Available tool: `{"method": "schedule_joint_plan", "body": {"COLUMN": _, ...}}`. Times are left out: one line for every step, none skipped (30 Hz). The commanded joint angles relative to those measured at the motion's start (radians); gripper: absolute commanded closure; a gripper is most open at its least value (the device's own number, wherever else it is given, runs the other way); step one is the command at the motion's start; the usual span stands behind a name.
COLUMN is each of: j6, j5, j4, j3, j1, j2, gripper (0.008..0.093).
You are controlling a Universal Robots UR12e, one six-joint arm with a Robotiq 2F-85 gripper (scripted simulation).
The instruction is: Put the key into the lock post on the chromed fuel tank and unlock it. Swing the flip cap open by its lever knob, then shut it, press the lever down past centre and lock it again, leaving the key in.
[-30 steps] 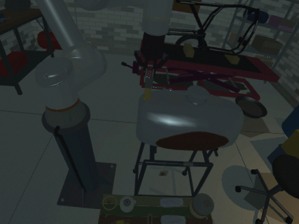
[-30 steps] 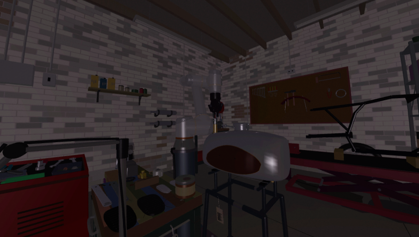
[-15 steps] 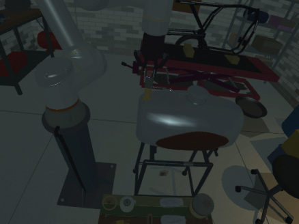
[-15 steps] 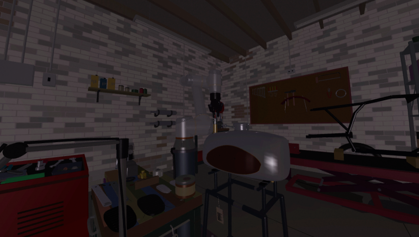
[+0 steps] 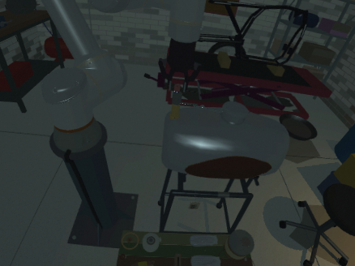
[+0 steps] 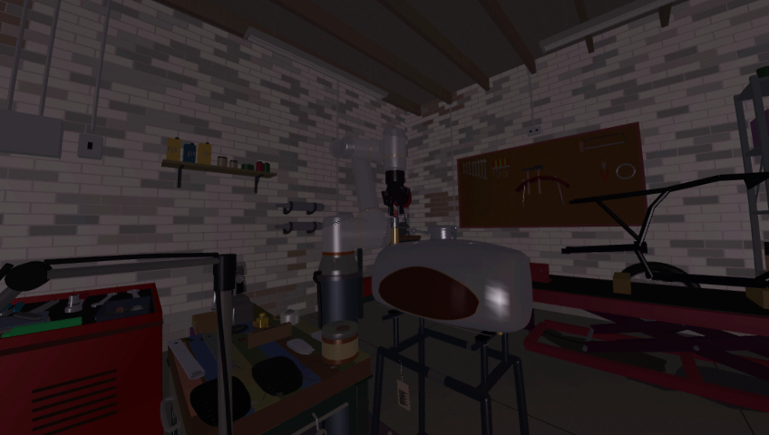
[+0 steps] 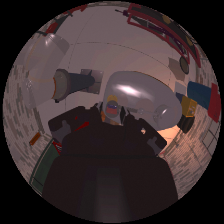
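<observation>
The key (image 7: 111,108), with a red and blue head, stands in the brass lock post (image 5: 174,111) at the left end of the chromed fuel tank (image 5: 224,140), which rests on a black stand. The round flip cap (image 5: 234,112) sits shut on top of the tank toward its right, and a thin lever (image 7: 145,112) runs from the post side to it. My gripper (image 7: 112,112) hangs straight down over the lock post with the key head between its fingers, and it is open, holding nothing.
A red tool chest (image 6: 75,345) stands at the near left beside a cluttered workbench (image 6: 270,366). The arm's pedestal (image 5: 87,178) stands left of the tank. A red lift table with a motorcycle frame (image 5: 251,77) lies behind, and a wheeled stool (image 5: 328,219) stands at the right.
</observation>
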Motion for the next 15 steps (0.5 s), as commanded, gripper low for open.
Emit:
{"method": "schedule_joint_plan", "body": {"j6": 0.0, "j5": 0.0, "j4": 0.0, "j3": -0.001, "j1": 0.0, "j2": 0.0, "gripper": 0.0534}}
{"method": "schedule_joint_plan", "body": {"j6": 0.0, "j5": 0.0, "j4": 0.0, "j3": -0.002, "j1": 0.0, "j2": 0.0, "gripper": 0.0534}}
{"method": "schedule_joint_plan", "body": {"j6": 0.0, "j5": 0.0, "j4": 0.002, "j3": -0.003, "j1": 0.0, "j2": -0.001, "gripper": 0.0534}}
{"method": "schedule_joint_plan", "body": {"j6": 0.0, "j5": 0.0, "j4": 0.004, "j3": -0.004, "j1": 0.0, "j2": -0.001, "gripper": 0.0534}}
{"method": "schedule_joint_plan", "body": {"j6": 0.0, "j5": 0.0, "j4": 0.006, "j3": -0.006, "j1": 0.0, "j2": -0.002, "gripper": 0.0534}}
{"method": "schedule_joint_plan", "body": {"j6": 0.0, "j5": 0.0, "j4": 0.009, "j3": -0.009, "j1": 0.0, "j2": -0.003, "gripper": 0.0534}}
{"method": "schedule_joint_plan", "body": {"j6": 0.0, "j5": 0.0, "j4": 0.013, "j3": -0.011, "j1": 0.0, "j2": -0.004, "gripper": 0.0534}}
{"method": "schedule_joint_plan", "body": {"j6": 0.0, "j5": 0.0, "j4": 0.016, "j3": -0.014, "j1": 0.0, "j2": -0.005, "gripper": 0.0534}}
{"method": "schedule_joint_plan", "body": {"j6": 0.0, "j5": 0.0, "j4": 0.02, "j3": -0.016, "j1": 0.0, "j2": -0.006, "gripper": 0.0534}}
{"method": "schedule_joint_plan", "body": {"j6": 0.0, "j5": 0.0, "j4": 0.023, "j3": -0.019, "j1": 0.0, "j2": -0.007, "gripper": 0.0534}}
{"method": "schedule_joint_plan", "body": {"j6": 0.0, "j5": 0.0, "j4": 0.026, "j3": -0.021, "j1": 0.0, "j2": -0.008, "gripper": 0.0534}}
{"method": "schedule_joint_plan", "body": {"j6": 0.0, "j5": 0.0, "j4": 0.029, "j3": -0.023, "j1": 0.0, "j2": -0.008, "gripper": 0.0534}}
{"method": "schedule_joint_plan", "body": {"j6": 0.0, "j5": 0.0, "j4": 0.03, "j3": -0.024, "j1": 0.0, "j2": -0.009, "gripper": 0.0534}}
{"method": "schedule_joint_plan", "body": {"j6": 0.0, "j5": 0.0, "j4": 0.031, "j3": -0.024, "j1": 0.0, "j2": -0.009, "gripper": 0.0534}}
{"method": "schedule_joint_plan", "body": {"j6": 0.0, "j5": 0.0, "j4": 0.032, "j3": -0.025, "j1": 0.0, "j2": -0.009, "gripper": 0.0534}}
